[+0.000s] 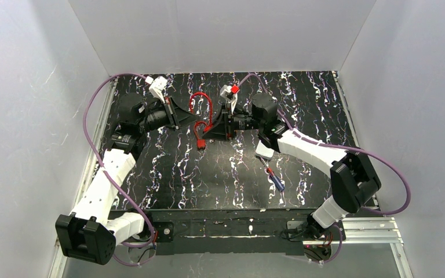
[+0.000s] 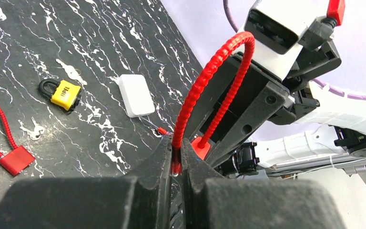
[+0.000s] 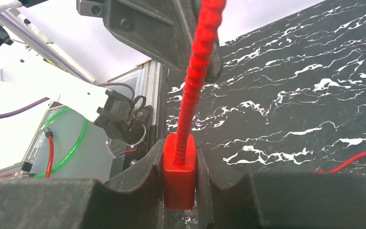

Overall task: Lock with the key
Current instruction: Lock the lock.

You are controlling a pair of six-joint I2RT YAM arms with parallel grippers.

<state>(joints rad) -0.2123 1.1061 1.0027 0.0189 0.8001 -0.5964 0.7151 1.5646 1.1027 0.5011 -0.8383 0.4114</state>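
Squarely between right jaws, red lock body [image 3: 179,179]; cable [image 2: 209,81] between left jaws.

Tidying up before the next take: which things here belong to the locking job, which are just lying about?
In use: red cable lock, its cable in the left gripper, its body in the right gripper.
Lying about: yellow padlock, white block, screwdriver.

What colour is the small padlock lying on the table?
The padlock has a yellow body and a black shackle, clearest in the left wrist view.
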